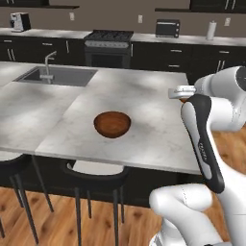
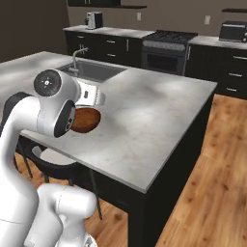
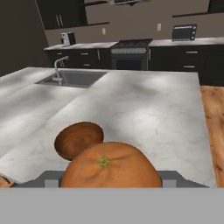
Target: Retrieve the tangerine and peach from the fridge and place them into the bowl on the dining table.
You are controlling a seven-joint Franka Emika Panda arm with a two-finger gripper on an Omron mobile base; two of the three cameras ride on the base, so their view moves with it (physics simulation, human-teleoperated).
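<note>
Orange fruit on its way to the bowl.

Holding a round orange fruit in the claw, most likely the tangerine, up over the right side of the marble tabletop. Not yet dropped in. Brown bowl sitting near the front edge of the tabletop, nothing inside it, a bit off to the left of the claw. Still to do, probably: put this fruit in, then go back for the peach.
</note>
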